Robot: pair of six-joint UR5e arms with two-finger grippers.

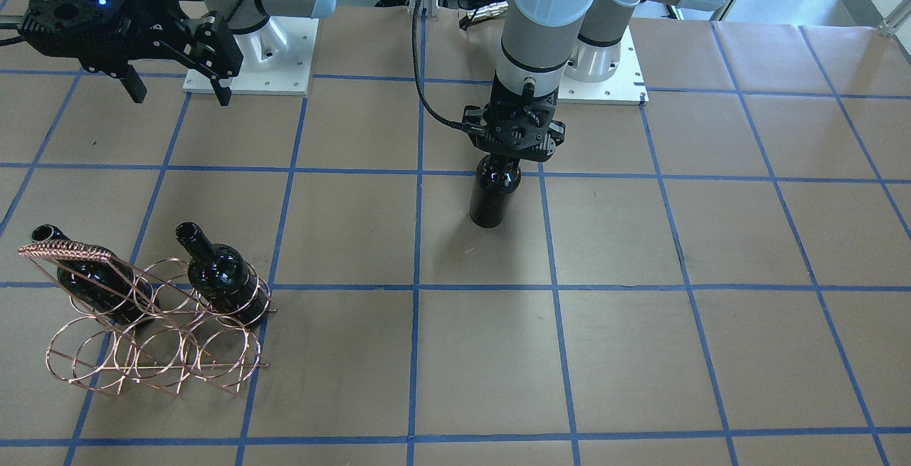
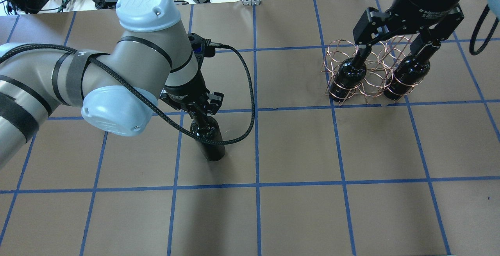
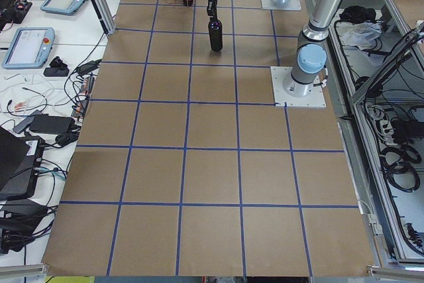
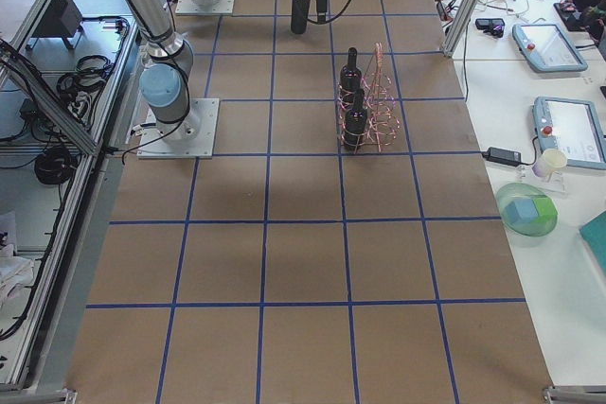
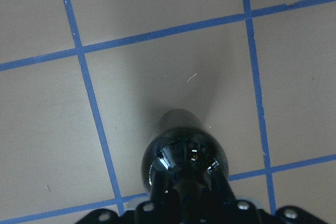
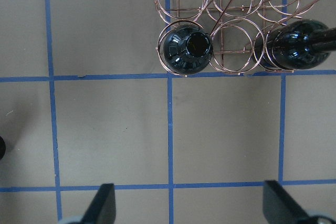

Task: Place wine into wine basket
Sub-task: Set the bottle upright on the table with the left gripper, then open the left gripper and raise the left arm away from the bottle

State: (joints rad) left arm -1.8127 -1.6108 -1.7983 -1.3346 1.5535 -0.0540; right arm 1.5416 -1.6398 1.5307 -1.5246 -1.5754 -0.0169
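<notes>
Black glass fills the left claw (image 1: 507, 167): it is clamped on the neck of one upright bottle (image 1: 491, 203) near the middle of the worktop (image 1: 640, 352), nearer the robot's long edge. Whether the base is off the surface I cannot tell. I take this as the setting-down of the last bottle. Next it must be let go where it stands. The right claw (image 1: 179, 92) hangs high over the copper wire basket, spread wide and empty, and probably needs to move clear. Count: three bottles, one basket, two claws.
</notes>
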